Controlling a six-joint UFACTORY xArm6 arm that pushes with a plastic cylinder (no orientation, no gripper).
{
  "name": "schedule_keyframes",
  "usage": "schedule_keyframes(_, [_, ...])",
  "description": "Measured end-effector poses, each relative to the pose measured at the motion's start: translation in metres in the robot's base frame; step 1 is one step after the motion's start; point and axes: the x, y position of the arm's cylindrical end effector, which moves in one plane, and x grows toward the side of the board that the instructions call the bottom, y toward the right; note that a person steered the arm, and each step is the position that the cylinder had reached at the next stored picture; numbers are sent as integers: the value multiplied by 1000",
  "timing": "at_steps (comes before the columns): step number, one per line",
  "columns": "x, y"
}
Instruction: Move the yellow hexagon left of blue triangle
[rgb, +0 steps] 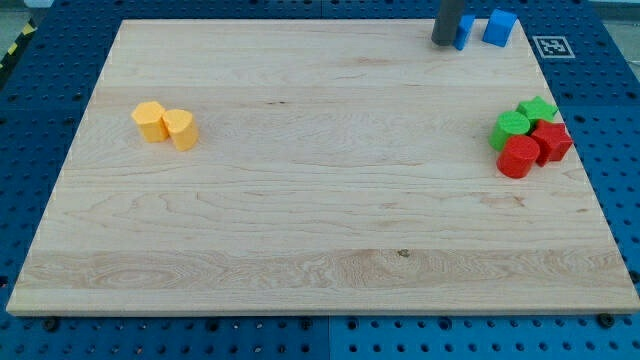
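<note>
Two yellow blocks sit touching at the view's left: a hexagon-like one (149, 121) and a rounder one (182, 130) to its right. Two blue blocks lie at the view's top right edge of the board: one (466, 30) is partly hidden behind my rod, so its shape is unclear, and a squarer one (500, 27) sits to its right. My tip (445, 43) rests against the left side of the partly hidden blue block, far from the yellow blocks.
At the view's right edge is a tight cluster: a green round block (511, 128), a green star-like block (538, 108), a red cylinder (518, 157) and a red block (551, 141). The wooden board (320, 240) lies on a blue pegboard.
</note>
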Motion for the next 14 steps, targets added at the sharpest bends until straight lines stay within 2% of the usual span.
schedule_keyframes(2, [-18, 12])
schedule_keyframes(3, [-7, -34])
schedule_keyframes(4, [26, -129])
schedule_keyframes(6, [96, -377])
schedule_keyframes(7, [123, -481])
schedule_keyframes(8, [131, -482])
schedule_keyframes(9, [158, -478])
schedule_keyframes(10, [159, -474])
schedule_keyframes(12, [177, -407])
schedule_keyframes(14, [177, -375])
